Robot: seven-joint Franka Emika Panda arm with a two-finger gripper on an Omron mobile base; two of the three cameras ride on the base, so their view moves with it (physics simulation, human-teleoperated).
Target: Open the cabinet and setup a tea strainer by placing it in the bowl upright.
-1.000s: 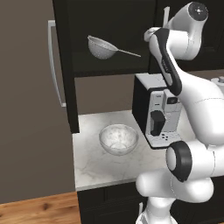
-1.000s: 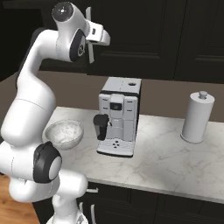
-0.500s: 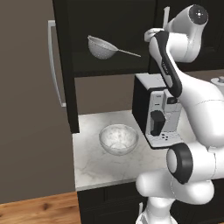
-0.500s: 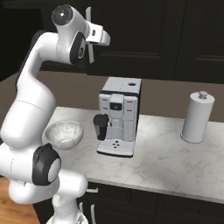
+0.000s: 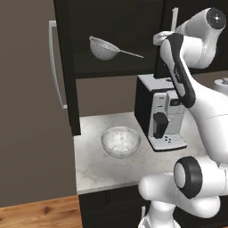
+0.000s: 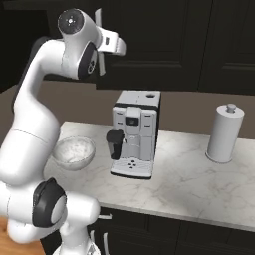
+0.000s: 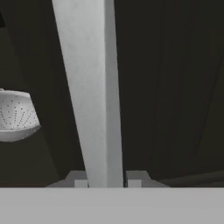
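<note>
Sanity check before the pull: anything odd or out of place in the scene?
Nothing spilled or damaged. The left door of the black-brown wall cabinet already stands open, showing the silver wire-mesh tea strainer lying on its side on the shelf. The tool is shut on the slim silver bar handle of the other door.

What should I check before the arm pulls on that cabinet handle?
1. Hand closed on the handle: ok, a finger sits on either side of the bar.
2. Left cabinet door open: ok.
3. Right door with the handle open: not ok.
4. Strainer on the cabinet shelf: ok.
5. Bowl on the counter, beside the coffee machine: ok.
6. Firmness of grip: cannot tell.
</note>
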